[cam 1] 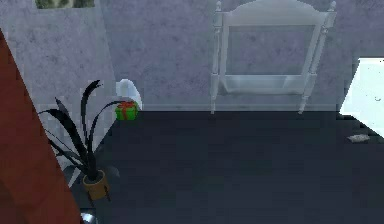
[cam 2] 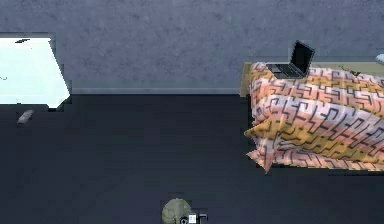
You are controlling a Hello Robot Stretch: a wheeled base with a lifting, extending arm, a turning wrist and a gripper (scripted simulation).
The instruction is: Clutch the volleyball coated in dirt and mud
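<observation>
A round, dull grey-green ball-like thing shows at the arm side view's bottom edge, over dark floor. Right beside it are the small white squares of my gripper. The fingers cannot be made out against the round thing, so I cannot tell whether the gripper holds anything. In the forward view a small red and green thing lies on the floor by the far wall, in front of a white rounded object.
A potted plant and a red-brown panel stand at the forward view's left, a white shelf stand at the wall. A white-covered piece has a small grey item beside it. A patterned-blanket bed carries a laptop.
</observation>
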